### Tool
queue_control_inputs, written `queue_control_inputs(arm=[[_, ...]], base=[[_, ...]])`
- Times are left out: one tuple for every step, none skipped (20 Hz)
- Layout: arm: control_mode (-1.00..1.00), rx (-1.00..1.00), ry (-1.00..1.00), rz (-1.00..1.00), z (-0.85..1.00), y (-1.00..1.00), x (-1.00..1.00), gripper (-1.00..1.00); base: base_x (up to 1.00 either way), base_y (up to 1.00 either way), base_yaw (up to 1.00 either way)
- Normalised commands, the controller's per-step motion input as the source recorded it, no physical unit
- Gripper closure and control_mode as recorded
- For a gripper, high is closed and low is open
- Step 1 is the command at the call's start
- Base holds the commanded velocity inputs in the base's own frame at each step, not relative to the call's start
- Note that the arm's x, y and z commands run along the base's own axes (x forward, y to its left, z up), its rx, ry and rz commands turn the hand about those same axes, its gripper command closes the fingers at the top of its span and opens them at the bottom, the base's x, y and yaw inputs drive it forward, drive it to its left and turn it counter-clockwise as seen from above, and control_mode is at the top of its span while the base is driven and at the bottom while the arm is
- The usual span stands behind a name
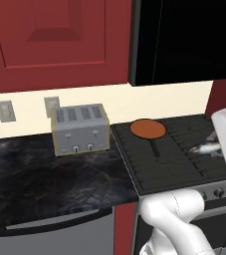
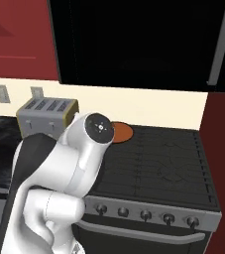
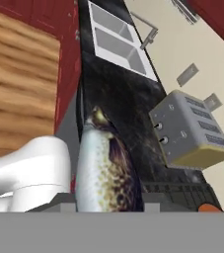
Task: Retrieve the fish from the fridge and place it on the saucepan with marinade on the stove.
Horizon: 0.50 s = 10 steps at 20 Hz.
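Pincer (image 1: 215, 145) closed narrow on the fish (image 1: 204, 148), held at the right edge of the left base view, above the right-hand grates of the stove (image 1: 174, 164). Fish also seen close in the hand view (image 3: 103, 168), where it rises from between the finger tips: pale speckled belly, darker mottled back, head pointing away from the camera. Saucepan with marinade (image 1: 148, 129) sits on the rear left burner, round, orange-brown, straight black handle pointing toward the front; fish and pan are apart, the fish to the right of the handle. In the right base view the arm's white elbow hides most of the pan, leaving an orange arc (image 2: 122, 132); the stove front with its row of knobs (image 2: 144, 215) shows plainly there. Silver four-slot toaster (image 1: 80, 128) stands on the dark marbled table (image 1: 50, 174) left of the stove. Hand view adds a white sink (image 3: 117, 42) farther along the table, beyond the toaster (image 3: 190, 131).
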Motion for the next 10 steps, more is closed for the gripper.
queue_control_inputs(arm=[[-1.0,0.02,0.14,0.0,-0.39,0.0,0.22,1.0],[-1.0,0.03,0.12,0.0,-0.36,0.0,0.22,1.0],[-1.0,0.03,0.11,0.0,-0.34,0.0,0.21,1.0],[-1.0,0.04,0.1,0.0,-0.3,0.0,0.22,1.0],[-1.0,0.05,0.1,0.0,-0.27,0.0,0.23,1.0],[-1.0,0.06,0.1,0.0,-0.25,0.0,0.26,1.0],[-1.0,0.06,0.09,0.0,-0.24,0.0,0.29,1.0],[-1.0,0.07,0.09,0.0,-0.23,0.0,0.31,1.0],[-1.0,0.09,0.08,0.0,-0.22,0.0,0.34,1.0],[-1.0,0.09,0.07,0.0,-0.21,0.0,0.34,1.0]], base=[[0.0,0.0,0.0],[0.0,0.0,0.0],[0.0,0.0,0.0],[0.0,0.0,0.0],[0.0,0.0,0.0],[0.0,0.0,0.0],[0.0,0.0,0.0],[0.0,0.0,0.0],[0.0,0.0,0.0],[0.0,0.0,0.0]])
